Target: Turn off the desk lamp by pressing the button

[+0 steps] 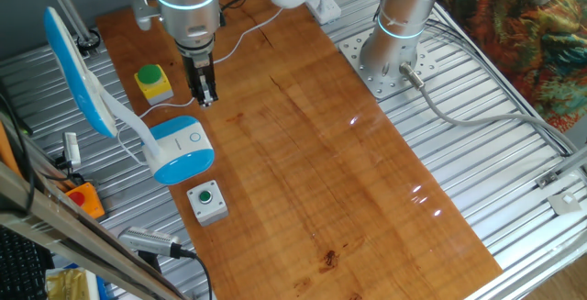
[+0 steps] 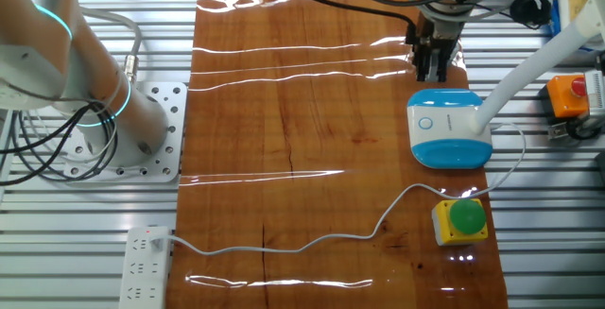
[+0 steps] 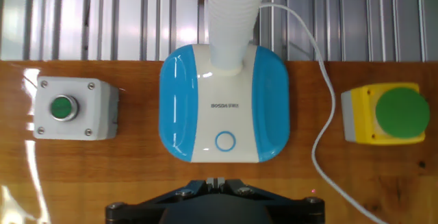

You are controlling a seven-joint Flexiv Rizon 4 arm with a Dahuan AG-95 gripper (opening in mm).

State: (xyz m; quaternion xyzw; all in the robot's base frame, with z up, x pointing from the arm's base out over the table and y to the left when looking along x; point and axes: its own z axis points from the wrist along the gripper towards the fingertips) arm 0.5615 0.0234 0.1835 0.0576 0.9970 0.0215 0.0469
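Observation:
The desk lamp has its blue and white base [image 1: 182, 149] on the wooden table, a curved white neck [image 3: 233, 18] and a long blue-edged head [image 1: 78, 71] out to the left. The button [image 3: 225, 141] is a small ringed circle on the white panel; it also shows in one fixed view [image 1: 194, 138] and the other fixed view [image 2: 425, 124]. My gripper [image 1: 204, 94] hangs above the table just beside the base, apart from it. In the hand view the fingertips [image 3: 216, 180] touch each other, shut and empty, with the button just ahead of them. The gripper also shows in the other fixed view [image 2: 433, 63].
A green button on a grey square box [image 3: 75, 107] stands on one side of the base, a green button on a yellow box [image 3: 387, 114] on the other. The lamp's white cord [image 2: 312, 238] runs across the table to a power strip [image 2: 146, 266]. An orange device [image 2: 567, 96] sits off the table.

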